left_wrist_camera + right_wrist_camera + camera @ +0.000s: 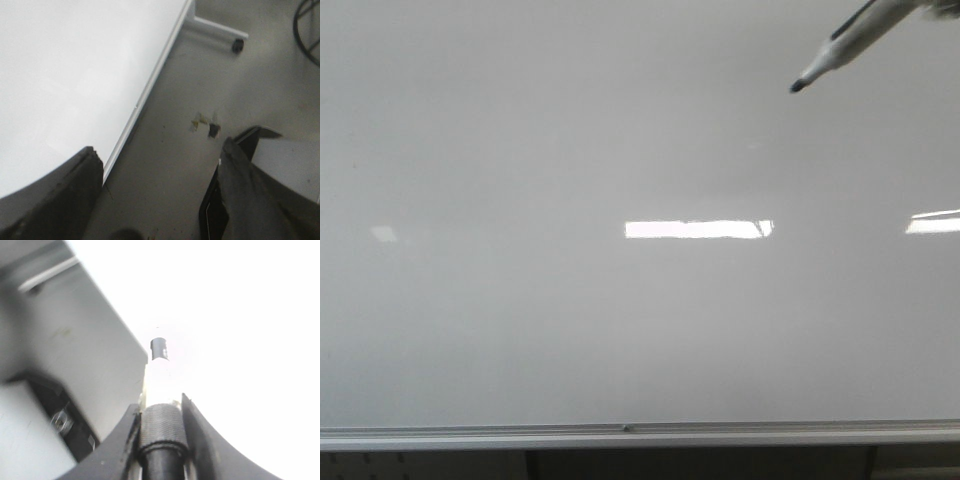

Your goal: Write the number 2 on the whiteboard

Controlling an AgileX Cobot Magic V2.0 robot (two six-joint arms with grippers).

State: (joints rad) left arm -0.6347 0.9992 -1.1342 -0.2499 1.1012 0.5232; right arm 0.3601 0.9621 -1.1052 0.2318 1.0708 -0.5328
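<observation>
One whiteboard (570,150) — glossy, pale grey, unmarked, edged below by a silver rail (640,434) — fills the front view. One marker (840,50), black-tipped, enters from the upper right, its tip near the board. The right gripper (161,412) clenches its barrel; the left gripper (160,190) hangs released — fingers spread over the floor.
</observation>
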